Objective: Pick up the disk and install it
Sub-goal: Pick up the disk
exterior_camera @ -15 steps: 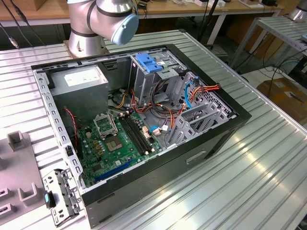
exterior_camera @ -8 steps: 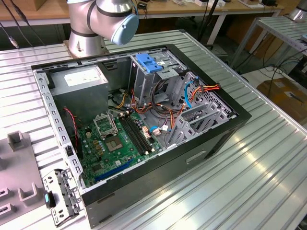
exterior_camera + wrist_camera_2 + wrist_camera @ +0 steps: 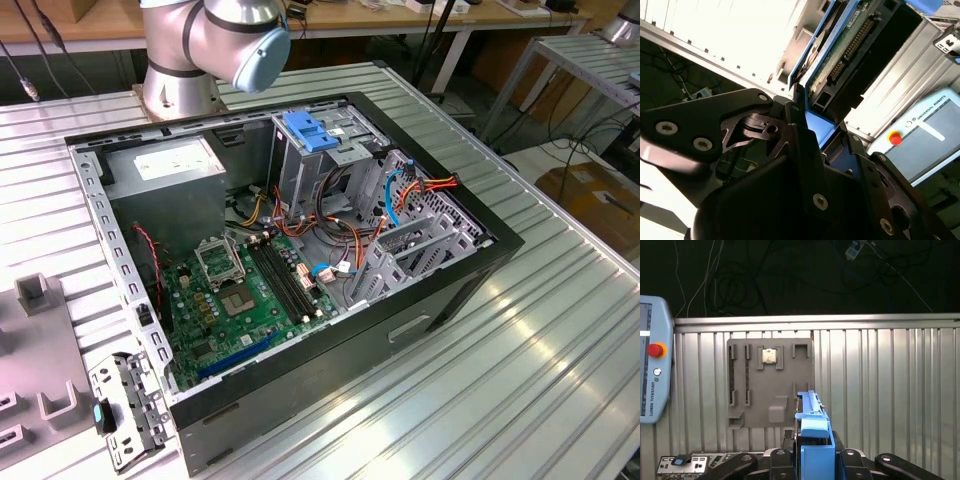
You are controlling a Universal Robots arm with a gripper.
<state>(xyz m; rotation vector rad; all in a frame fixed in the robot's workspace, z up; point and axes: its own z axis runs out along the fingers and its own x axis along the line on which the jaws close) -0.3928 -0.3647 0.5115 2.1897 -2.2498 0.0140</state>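
My gripper [image 3: 815, 462] is shut on the disk [image 3: 814, 430]. It is a flat drive in bright blue carrier rails, seen edge-on and held up above the ribbed metal table. In the second wrist view the disk [image 3: 842, 47] shows its green circuit board and connector row, with a blue rail along one side. The black fingers [image 3: 790, 117] of the gripper [image 3: 819, 125] clamp its near end. In the exterior view the open computer case [image 3: 470, 275] lies on the table. Its grey drive cage [image 3: 300, 175], topped by a blue latch [image 3: 308, 132], stands inside at the back.
A grey fixture plate [image 3: 770, 385] carrying a processor chip [image 3: 769, 356] lies on the table below the disk. A teach pendant with a red button [image 3: 655, 350] lies beside it. In the exterior view the arm's base [image 3: 180, 60] stands behind the case, and a metal bracket [image 3: 125, 410] lies at the exterior view's left.
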